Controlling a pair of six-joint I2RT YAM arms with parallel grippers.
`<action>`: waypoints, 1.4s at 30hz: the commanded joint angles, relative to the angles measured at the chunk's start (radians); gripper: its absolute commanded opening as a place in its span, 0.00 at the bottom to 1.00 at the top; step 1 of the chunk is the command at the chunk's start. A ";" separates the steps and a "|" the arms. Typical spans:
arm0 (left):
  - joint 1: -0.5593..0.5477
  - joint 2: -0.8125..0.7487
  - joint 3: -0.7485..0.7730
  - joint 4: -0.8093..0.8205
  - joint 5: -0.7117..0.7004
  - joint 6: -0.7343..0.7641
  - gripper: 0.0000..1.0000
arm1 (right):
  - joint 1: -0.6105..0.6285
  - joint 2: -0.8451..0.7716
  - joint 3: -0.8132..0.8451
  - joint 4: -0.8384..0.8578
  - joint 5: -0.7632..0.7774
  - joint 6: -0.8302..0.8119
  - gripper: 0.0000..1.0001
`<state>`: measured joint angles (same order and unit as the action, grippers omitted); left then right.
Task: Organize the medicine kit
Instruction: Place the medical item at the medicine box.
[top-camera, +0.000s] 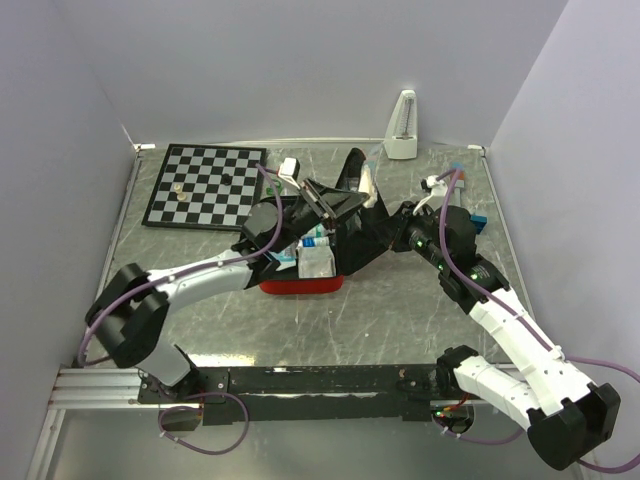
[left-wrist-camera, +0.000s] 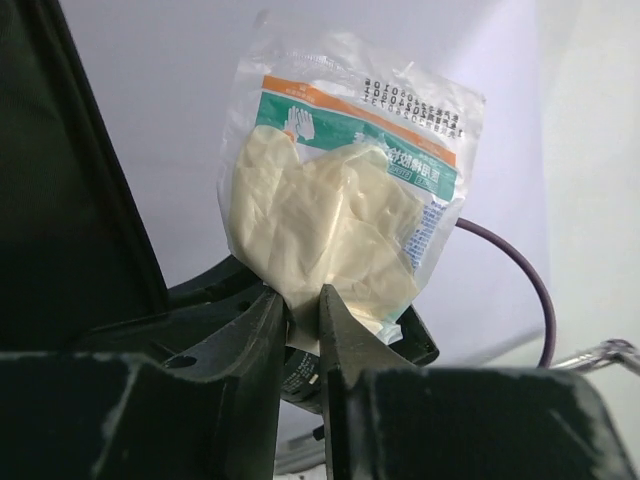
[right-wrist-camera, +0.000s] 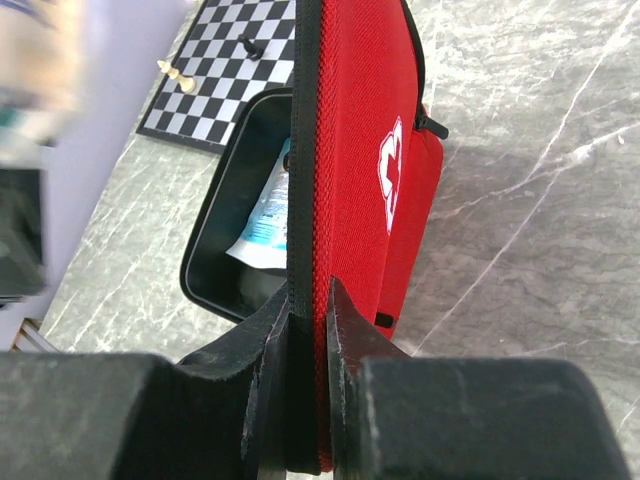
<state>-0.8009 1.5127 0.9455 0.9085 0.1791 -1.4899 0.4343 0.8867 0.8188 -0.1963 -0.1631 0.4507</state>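
Left of and behind the medicine kit (top-camera: 300, 286), a chessboard (top-camera: 205, 185) is laid on the desk (top-camera: 400, 320). Over the kit's raised lid, the left end effector (left-wrist-camera: 303, 318) is clenched on the lower edge of a glove packet (left-wrist-camera: 340, 200), which is held upright. The kit itself is placed near the desk's middle, and pouches (right-wrist-camera: 262, 215) are lodged in its black-lined tray. At the kit's right side, the lid (right-wrist-camera: 365, 150), marked with a white cross, is stood upright, its zippered rim pinched by the right end effector (right-wrist-camera: 308, 312). The shell is judged light and semi-stiff. The rim is judged the best hold, since a released lid may be expected to swing on its hinge. The packet's film is judged limp and slippery.
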 joint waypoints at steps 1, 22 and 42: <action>0.002 0.043 -0.011 0.240 0.046 -0.135 0.22 | 0.034 0.000 0.002 -0.186 -0.102 0.006 0.14; 0.003 0.013 -0.050 -0.158 -0.133 -0.116 0.20 | 0.034 -0.017 0.002 -0.184 -0.111 0.008 0.14; -0.001 0.153 0.262 -0.769 -0.115 0.083 0.43 | 0.034 -0.029 0.002 -0.186 -0.115 0.009 0.14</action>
<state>-0.7998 1.6581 1.1320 0.3996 0.0906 -1.4937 0.4343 0.8577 0.8188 -0.2588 -0.1387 0.4507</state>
